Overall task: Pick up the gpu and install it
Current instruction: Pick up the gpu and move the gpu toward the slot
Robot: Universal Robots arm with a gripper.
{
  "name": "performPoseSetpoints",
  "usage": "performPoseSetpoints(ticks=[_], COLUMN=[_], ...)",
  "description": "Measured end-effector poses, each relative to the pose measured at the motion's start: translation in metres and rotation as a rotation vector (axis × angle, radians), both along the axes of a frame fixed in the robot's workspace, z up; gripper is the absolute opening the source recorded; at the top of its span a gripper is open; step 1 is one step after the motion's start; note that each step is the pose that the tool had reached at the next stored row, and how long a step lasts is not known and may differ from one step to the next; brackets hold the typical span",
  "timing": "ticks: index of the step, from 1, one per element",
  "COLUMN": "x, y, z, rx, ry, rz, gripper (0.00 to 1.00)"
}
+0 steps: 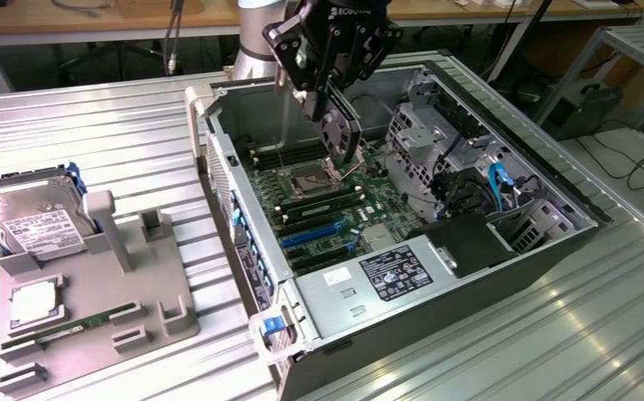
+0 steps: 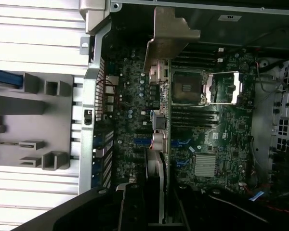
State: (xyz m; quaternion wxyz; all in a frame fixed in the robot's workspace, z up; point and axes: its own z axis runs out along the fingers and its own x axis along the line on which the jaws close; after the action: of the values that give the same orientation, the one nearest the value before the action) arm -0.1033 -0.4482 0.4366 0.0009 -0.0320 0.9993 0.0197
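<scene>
Exterior view: gripping the gpu (image 1: 344,138) edge-on in the hand (image 1: 324,102), closed narrowly on the card, hanging over the motherboard (image 1: 333,200) inside the open case (image 1: 444,334).
Wrist view: holding the gpu (image 2: 162,144) upright above the board, silver bracket (image 2: 169,33) at the end away from the hand (image 2: 156,197).

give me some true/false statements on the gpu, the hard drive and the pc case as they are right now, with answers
1. The claw grips the gpu over the open case. True.
2. The gpu is seated in one of the blue slots. False: it hangs above the motherboard, held edge-on in the claw, not in any slot.
3. The hard drive sits on the grey fixture, at the exterior view's left of the case. True.
4. The case's side is closed. False: it is open, and the motherboard shows inside.
</scene>
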Motion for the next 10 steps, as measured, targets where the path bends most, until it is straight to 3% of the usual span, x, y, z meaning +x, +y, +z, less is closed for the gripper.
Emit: performPoseSetpoints(ticks=[10], x=[0.012], y=[0.0000], z=[0.0000], rx=[0.0000], ry=[0.0000], rz=[0.000], gripper=[0.27])
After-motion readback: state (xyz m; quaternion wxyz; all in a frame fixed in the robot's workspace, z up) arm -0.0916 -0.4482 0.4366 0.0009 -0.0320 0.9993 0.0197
